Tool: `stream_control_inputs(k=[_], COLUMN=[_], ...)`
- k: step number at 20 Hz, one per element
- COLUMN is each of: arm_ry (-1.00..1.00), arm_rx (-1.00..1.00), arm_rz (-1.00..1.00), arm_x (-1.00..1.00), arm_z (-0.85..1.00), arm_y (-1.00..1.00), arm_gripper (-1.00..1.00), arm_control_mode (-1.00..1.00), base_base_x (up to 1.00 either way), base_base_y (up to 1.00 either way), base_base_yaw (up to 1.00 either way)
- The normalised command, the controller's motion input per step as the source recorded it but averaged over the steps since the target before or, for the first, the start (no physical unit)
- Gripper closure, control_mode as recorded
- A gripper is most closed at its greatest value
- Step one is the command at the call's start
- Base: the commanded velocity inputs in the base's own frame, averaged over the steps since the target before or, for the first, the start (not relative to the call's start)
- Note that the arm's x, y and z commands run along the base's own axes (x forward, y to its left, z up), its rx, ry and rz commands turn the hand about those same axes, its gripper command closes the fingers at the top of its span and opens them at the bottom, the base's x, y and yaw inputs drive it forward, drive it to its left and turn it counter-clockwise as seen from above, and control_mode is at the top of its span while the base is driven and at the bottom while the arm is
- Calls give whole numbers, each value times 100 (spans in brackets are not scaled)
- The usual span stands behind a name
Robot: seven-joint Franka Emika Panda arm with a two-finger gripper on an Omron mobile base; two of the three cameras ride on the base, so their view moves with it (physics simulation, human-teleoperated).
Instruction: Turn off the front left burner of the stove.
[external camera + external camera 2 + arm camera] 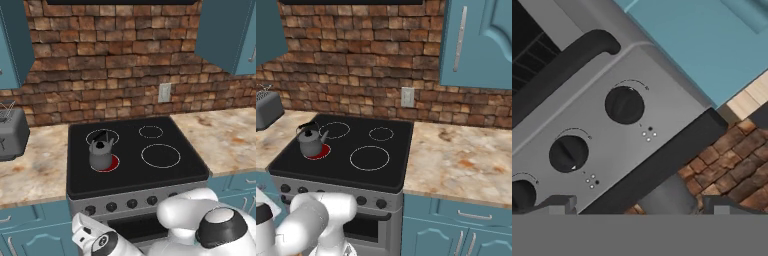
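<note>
The stove [165, 172] is a grey steel range with a black glass top. Its front left burner [113, 163] glows red under a small grey kettle [101, 153]; the same red zone [319, 152] shows beside the kettle [310, 141] in the right base view. A row of black knobs [111, 206] runs along the front panel. My gripper [641, 205] is open, low in front of that panel, with nothing between its fingertips [559, 204]. Three knobs face it: one [624, 105], a second [568, 153] and a third [519, 194] at the edge.
The black oven door handle [562, 65] lies just beyond the knobs. A grey toaster [10, 132] stands on the left counter. Stone counter [461, 160] stretches to the stove's right, with blue cabinets [476, 40] above. My white arm [200, 220] fills the space before the oven.
</note>
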Motion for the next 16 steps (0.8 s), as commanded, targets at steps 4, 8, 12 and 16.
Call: stream_control_inputs(k=[4, 8, 12, 16], arm_ry=[-3, 0, 0, 0], arm_rx=[0, 0, 0, 0], arm_rz=[0, 0, 0, 0], arm_x=[25, 31, 21, 8], arm_z=[0, 0, -1, -14], arm_y=[0, 0, -5, 0], arm_gripper=[-100, -100, -100, -100], arm_control_mode=[-100, -100, -100, -100], base_base_x=[0, 0, 0, 0], base_base_y=[0, 0, 0, 0], base_base_yaw=[0, 0, 0, 0])
